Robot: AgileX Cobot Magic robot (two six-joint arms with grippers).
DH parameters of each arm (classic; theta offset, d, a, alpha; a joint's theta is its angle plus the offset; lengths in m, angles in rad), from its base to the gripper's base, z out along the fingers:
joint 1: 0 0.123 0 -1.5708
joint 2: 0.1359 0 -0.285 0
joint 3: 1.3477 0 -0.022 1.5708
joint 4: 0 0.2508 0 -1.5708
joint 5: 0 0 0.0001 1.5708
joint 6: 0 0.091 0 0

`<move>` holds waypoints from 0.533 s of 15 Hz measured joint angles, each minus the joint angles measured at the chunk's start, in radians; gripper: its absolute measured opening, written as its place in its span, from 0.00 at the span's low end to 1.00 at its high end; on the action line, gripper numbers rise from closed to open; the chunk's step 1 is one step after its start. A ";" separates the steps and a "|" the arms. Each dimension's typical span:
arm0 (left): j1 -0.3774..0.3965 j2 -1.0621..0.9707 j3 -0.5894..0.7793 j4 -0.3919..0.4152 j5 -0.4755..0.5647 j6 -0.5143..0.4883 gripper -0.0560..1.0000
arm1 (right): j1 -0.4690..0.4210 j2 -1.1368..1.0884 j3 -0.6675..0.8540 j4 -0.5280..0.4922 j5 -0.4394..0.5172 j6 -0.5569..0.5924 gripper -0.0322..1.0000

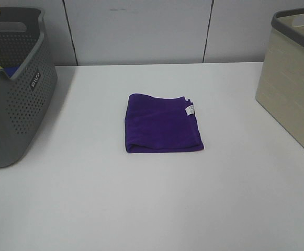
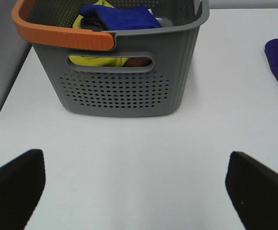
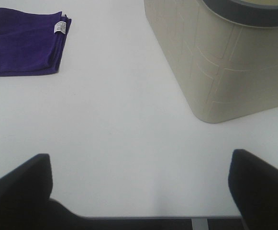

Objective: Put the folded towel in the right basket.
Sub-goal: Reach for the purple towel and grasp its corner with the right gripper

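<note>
Purple folded towel (image 1: 162, 124), a soft square with a small white label (image 1: 190, 110) at its far right corner, lies flat near the middle of the white worktop (image 1: 141, 209), well apart from both baskets. Bare worktop surrounds it on every side.

The beige plastic basket with a grey rim (image 1: 293, 83) stands at the right edge of the worktop. The grey perforated plastic basket with an orange handle band (image 1: 15, 89) stands at the left edge and holds yellow and blue cloths (image 2: 115, 17). Something reddish shows through its handle slot, perhaps another cloth.

The left end effector (image 2: 136, 191) hovers over bare worktop, facing the grey basket, its dark fingers (image 2: 14, 187) spread wide with nothing between them. The right end effector (image 3: 139, 191) hangs over the worktop's near edge, looking at the open stretch between the towel and the beige basket. Its fingers (image 3: 261, 187) are released and wide apart, gripping nothing.
</note>
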 joint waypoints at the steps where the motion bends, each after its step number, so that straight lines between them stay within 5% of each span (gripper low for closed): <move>1: 0.000 0.000 0.000 0.000 0.000 0.000 0.99 | 0.000 0.000 0.000 0.000 0.000 0.000 0.96; 8: 0.000 0.000 0.000 0.000 0.000 0.000 0.99 | 0.000 0.012 -0.010 -0.015 -0.003 0.003 0.96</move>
